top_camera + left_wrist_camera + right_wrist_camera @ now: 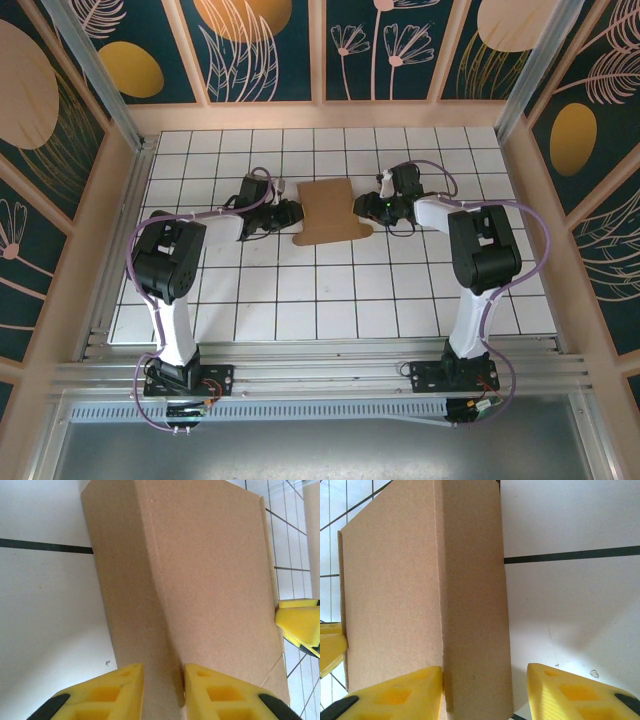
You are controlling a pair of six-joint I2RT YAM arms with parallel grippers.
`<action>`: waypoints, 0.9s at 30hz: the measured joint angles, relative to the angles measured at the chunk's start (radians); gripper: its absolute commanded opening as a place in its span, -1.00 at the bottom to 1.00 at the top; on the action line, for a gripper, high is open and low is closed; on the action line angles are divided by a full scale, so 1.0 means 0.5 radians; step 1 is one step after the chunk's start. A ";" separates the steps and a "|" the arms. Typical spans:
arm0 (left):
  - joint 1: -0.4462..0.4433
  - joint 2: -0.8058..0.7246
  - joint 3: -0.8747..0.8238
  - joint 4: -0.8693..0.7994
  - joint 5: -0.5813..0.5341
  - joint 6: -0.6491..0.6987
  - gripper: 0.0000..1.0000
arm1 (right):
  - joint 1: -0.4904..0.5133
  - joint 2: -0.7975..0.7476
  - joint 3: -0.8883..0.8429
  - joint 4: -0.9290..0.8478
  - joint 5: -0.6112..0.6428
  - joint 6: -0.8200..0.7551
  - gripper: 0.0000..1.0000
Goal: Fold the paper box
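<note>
Centrally, one paper box [333,210], two end effectors [290,212] [365,207]

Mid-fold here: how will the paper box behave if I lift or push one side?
Probably light: the paper box is one thin cardboard sheet. It likely bends along its crease rather than lifting flat; a fold line runs up from the left tool. Pushed, it may slide on the smooth tiled table.

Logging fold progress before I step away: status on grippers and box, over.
Left gripper: jaws narrowly apart astride a flap crease. Right gripper: jaws wide astride opposite flap edge. Plain brown cardboard box sheet between them on white tiled table, partly folded.
</note>
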 measured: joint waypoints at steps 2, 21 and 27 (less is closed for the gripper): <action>0.002 -0.006 -0.018 0.026 0.009 -0.011 -0.37 | -0.002 -0.004 0.000 -0.004 -0.007 0.014 0.10; 0.002 -0.203 -0.082 -0.049 -0.366 -0.121 0.15 | 0.000 0.072 -0.004 0.277 -0.081 0.340 0.06; 0.002 -0.202 -0.158 0.092 -0.392 -0.218 0.34 | -0.005 0.159 0.040 0.362 -0.172 0.387 -0.32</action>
